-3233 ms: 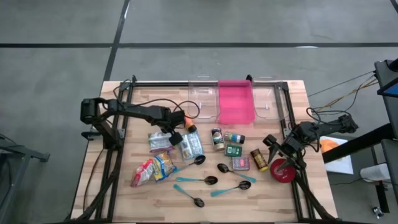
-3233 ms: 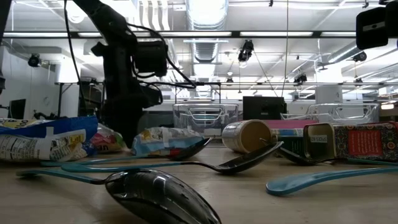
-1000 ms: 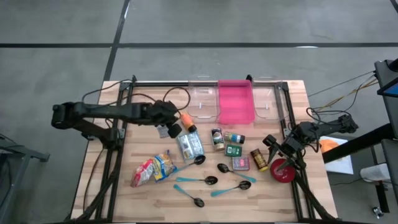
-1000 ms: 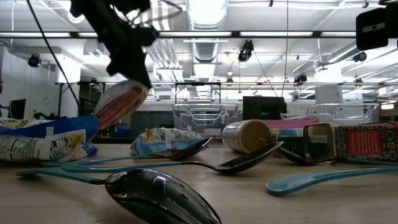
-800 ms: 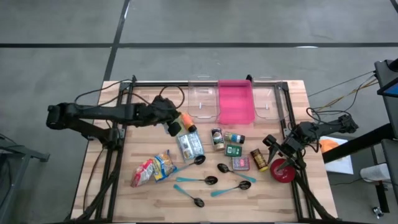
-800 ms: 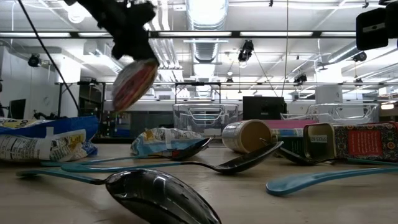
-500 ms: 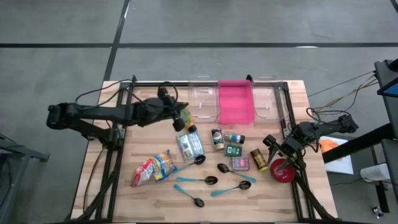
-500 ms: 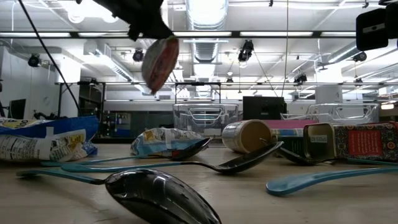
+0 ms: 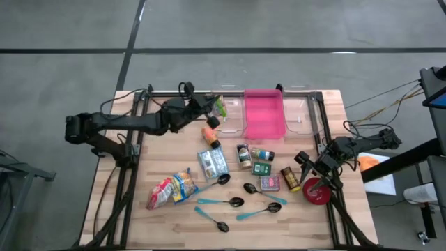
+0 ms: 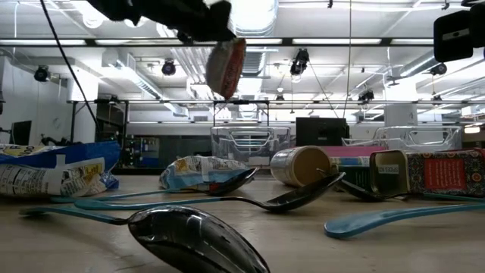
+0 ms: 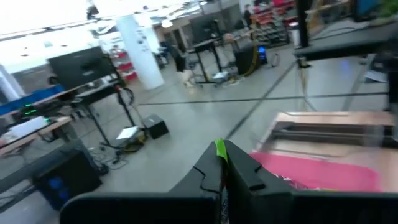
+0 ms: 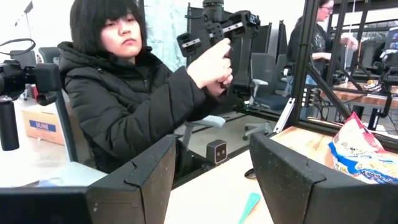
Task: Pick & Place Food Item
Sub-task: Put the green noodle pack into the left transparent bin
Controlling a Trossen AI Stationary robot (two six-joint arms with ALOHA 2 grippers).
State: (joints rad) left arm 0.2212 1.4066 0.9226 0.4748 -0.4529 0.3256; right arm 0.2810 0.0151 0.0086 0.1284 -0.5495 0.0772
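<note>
A small red-and-white snack packet [image 10: 226,67] with a green edge [image 9: 220,107] is in the air, held by my shut left gripper [image 9: 211,108]. It is over the left edge of the left clear tray [image 9: 228,117] at the table's far side. Beside that tray stands a pink tray [image 9: 263,115], which also shows ahead in the left wrist view [image 11: 311,171]. My right gripper [image 9: 305,166] rests low at the table's right edge, fingers apart [image 12: 211,180], with nothing between them. My left gripper pinches the packet's green edge [image 11: 219,149] between its two shut fingers. The fingers lie about level and come from the table's left. The packet hangs below and beyond the fingertips [image 10: 226,67], tilted, lifted well clear of the table.
On the table lie other snack bags [image 9: 172,188] [image 9: 212,164], an orange bottle [image 9: 209,134], cans and spice jars [image 9: 254,162], several spoons [image 9: 230,202] and a red roll [image 9: 317,192]. A second clear tray [image 9: 300,115] stands far right. A person sits beyond the table [image 12: 124,93].
My left gripper has risen and gone toward the far edge and the trays, tipping from slanting down to about level and rolling. The packet, now held, has gone up with it, swinging from the table's left to high near the clear tray.
</note>
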